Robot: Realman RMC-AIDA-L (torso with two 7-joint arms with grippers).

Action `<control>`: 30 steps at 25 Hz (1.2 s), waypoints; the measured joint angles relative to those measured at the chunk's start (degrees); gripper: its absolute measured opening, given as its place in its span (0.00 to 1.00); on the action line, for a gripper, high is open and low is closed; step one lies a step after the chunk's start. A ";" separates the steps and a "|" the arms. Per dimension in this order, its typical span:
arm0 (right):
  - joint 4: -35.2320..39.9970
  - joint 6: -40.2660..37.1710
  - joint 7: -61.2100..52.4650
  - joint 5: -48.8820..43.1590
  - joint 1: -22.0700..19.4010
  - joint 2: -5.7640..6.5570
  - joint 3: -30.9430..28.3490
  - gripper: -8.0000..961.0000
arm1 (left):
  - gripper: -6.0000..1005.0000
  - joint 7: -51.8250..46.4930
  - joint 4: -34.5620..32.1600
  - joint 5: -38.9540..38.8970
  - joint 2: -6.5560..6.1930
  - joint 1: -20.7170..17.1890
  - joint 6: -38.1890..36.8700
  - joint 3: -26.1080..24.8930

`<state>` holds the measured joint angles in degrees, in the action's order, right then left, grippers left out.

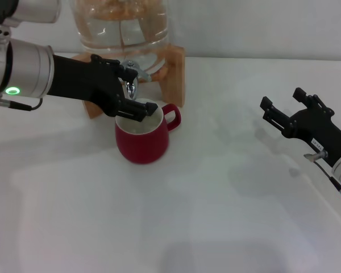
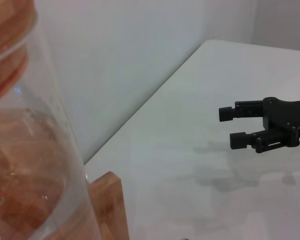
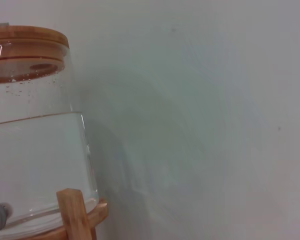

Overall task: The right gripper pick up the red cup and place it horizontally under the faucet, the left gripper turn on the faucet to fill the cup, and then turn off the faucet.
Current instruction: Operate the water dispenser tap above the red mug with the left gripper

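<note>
Red cup (image 1: 142, 142) stands upright, handle pointing right.

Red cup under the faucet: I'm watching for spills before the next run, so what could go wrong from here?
1. The left gripper sits right over the red cup rim beside the faucet; any move there could nudge the cup out from under the spout.
2. The cup stands free on the table, since the right gripper is open and well away, so nothing steadies it.
3. The water level in the cup cannot be seen, so overfilling is possible.
</note>
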<state>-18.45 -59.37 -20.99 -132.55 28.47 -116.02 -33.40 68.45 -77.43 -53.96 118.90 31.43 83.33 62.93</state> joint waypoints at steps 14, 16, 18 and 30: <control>0.00 -0.16 -0.06 -0.02 0.04 -0.08 0.00 0.91 | 0.87 0.91 1.40 0.01 0.02 1.22 0.08 0.31; 0.00 -0.21 -0.08 -0.05 0.05 -0.08 0.00 0.91 | 0.87 0.97 1.76 0.00 0.02 1.55 0.08 0.47; -0.01 -0.22 -0.10 -0.14 0.04 -0.08 0.00 0.91 | 0.87 1.03 2.15 0.00 0.02 1.83 0.08 0.62; -0.01 -0.23 -0.11 -0.25 -0.09 -0.08 0.00 0.91 | 0.87 1.37 2.90 -0.01 0.10 2.53 -0.17 0.64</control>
<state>-18.46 -59.59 -21.10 -132.79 28.39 -116.10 -33.40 69.81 -74.53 -53.96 119.00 33.95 83.16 63.57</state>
